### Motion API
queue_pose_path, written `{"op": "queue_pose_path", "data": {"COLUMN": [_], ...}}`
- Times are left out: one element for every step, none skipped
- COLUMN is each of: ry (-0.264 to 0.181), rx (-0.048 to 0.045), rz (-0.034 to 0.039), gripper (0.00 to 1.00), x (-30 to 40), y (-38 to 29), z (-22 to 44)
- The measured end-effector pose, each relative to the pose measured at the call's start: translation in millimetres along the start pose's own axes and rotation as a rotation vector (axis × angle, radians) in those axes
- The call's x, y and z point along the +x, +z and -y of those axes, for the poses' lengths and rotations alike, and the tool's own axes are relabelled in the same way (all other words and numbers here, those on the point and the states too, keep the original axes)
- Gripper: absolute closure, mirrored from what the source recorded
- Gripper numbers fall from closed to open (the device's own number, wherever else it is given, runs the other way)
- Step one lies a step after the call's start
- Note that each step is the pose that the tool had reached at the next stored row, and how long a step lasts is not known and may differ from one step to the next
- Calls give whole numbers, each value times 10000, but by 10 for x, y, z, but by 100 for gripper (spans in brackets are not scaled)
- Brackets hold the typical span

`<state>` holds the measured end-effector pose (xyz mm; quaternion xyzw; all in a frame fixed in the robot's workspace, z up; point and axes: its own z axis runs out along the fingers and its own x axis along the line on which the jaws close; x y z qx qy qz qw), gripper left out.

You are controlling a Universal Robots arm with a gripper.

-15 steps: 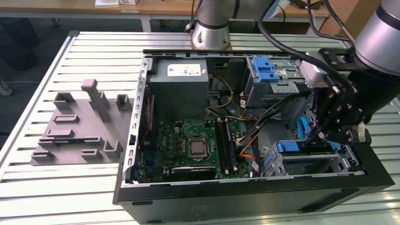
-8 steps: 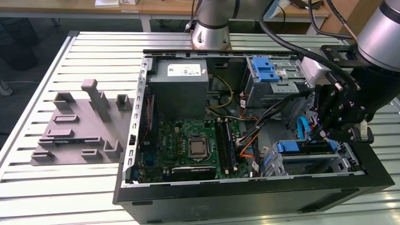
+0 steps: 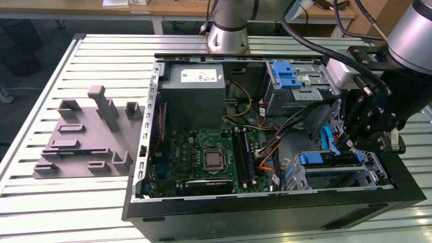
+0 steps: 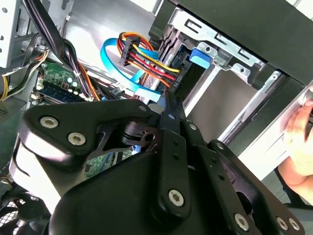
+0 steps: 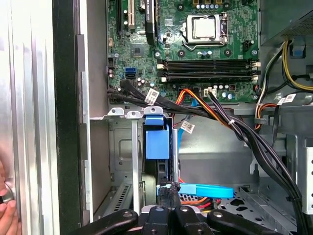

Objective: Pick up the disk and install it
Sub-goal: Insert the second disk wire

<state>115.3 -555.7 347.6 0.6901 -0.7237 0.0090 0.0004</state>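
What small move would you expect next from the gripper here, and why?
Probably a short push on the disk along its slot. It already stands in the drive cage, and the gripper sits right at its end by the cables. Whether it is fully home cannot be told.

The flat rectangular disk point(image 3: 329, 160) with its blue plastic frame (seen edge-on in the first wrist view point(image 5: 157, 142)) is seated in the metal drive cage.
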Motion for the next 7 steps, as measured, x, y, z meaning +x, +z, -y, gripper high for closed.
{"op": "queue_pose_path", "data": {"ry": [0, 0, 0, 0, 0, 0, 0], "rx": [0, 0, 0, 0, 0, 0, 0], "rz": [1, 1, 1, 0, 0, 0, -1], "gripper": [89, 89, 89, 89, 89, 89, 89], "x": [0, 0, 0, 0, 0, 0, 0], "y": [-2, -4, -4, -6, -7, -7, -8], "z": [0, 0, 0, 0, 0, 0, 0]}}
